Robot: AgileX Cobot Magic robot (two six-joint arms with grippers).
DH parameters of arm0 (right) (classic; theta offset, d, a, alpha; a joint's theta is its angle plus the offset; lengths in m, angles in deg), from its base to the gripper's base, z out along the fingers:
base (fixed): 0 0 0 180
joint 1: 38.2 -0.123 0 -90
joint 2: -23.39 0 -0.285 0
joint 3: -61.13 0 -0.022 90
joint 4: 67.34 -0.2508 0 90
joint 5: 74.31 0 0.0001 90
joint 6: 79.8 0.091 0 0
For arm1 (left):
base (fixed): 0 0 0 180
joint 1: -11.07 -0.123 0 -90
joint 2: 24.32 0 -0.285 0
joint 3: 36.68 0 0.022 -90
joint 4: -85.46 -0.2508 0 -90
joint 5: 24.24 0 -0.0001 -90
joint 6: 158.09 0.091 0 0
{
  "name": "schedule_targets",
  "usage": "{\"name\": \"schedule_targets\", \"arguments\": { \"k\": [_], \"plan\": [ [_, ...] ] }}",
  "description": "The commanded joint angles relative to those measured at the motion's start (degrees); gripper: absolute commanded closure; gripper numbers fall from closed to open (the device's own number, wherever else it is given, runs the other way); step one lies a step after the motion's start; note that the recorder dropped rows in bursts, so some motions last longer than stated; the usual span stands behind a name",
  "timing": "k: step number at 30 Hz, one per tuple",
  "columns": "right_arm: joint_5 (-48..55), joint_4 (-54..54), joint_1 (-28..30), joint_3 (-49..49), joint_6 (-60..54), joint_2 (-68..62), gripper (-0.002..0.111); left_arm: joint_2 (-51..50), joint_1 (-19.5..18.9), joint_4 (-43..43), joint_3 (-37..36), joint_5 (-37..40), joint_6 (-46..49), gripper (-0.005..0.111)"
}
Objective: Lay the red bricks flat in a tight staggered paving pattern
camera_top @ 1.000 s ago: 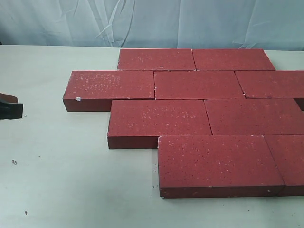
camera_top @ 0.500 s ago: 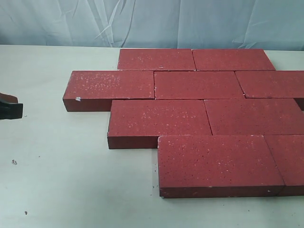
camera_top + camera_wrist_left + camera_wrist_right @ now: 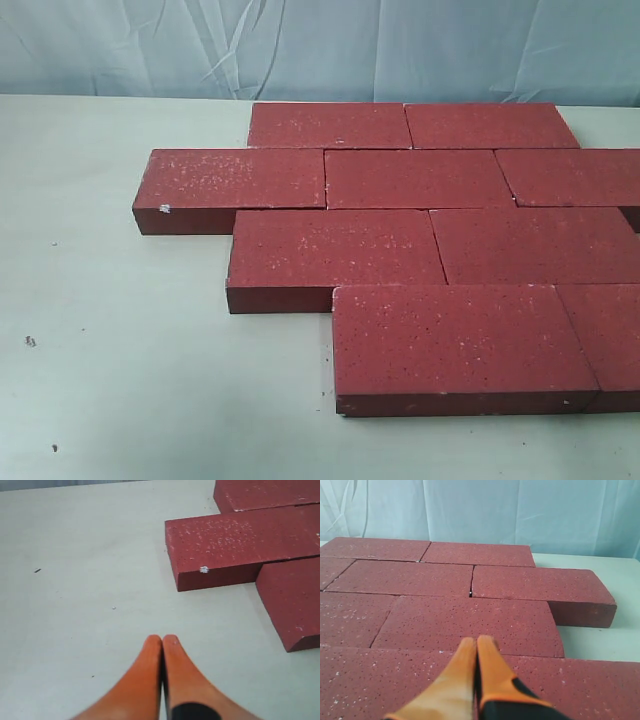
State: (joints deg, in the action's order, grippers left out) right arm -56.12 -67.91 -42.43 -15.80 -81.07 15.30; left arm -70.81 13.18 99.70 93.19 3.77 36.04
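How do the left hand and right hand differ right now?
The left hand sits over bare table, facing the chipped brick. The right hand looks out across the red bricks and appears to be above them. The left hand's fingers look red-orange, while the right hand's look yellower. Shared: both are shut, hold nothing, and are out of the exterior view.

The exterior camera stood high, opposite the pale curtain [image 3: 300,45], tilted down over the table [image 3: 120,380] and the red bricks [image 3: 420,180]. The left wrist camera hung low over bare table, looking past the left gripper [image 3: 162,640] at the chipped brick [image 3: 225,540], which the exterior view shared. The right wrist camera rode close above the bricks behind the right gripper [image 3: 476,641], facing that curtain.
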Motion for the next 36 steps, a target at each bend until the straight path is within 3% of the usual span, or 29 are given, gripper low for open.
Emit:
{"name": "schedule_targets", "arguments": {
  "k": [1,4,15,24,36],
  "plan": [
    [-0.8,-0.1,0.3,-0.3,0.1,0.3,0.109,9.4,-2.6,-2.0,-6.0,-1.8,-0.2,0.107],
    [-0.8,-0.1,0.3,-0.3,0.1,0.3,0.109,18.2,-2.6,-4.0,-11.9,-5.5,-0.2,0.107],
    [-0.8,-0.6,0.3,-0.3,0.1,0.3,0.109,38.5,-2.5,-4.9,-21.2,-7.5,-0.2,0.107],
    [-0.8,-1.0,0.3,-0.3,0.1,0.3,0.109,38.7,-2.5,-6.0,-25.6,-7.6,-0.4,0.107],
    [-0.8,-1.0,0.3,-0.3,0.1,0.3,0.109,38.7,-2.5,-11.7,-27.1,-12.0,-10.0,0.107]
  ]
}}
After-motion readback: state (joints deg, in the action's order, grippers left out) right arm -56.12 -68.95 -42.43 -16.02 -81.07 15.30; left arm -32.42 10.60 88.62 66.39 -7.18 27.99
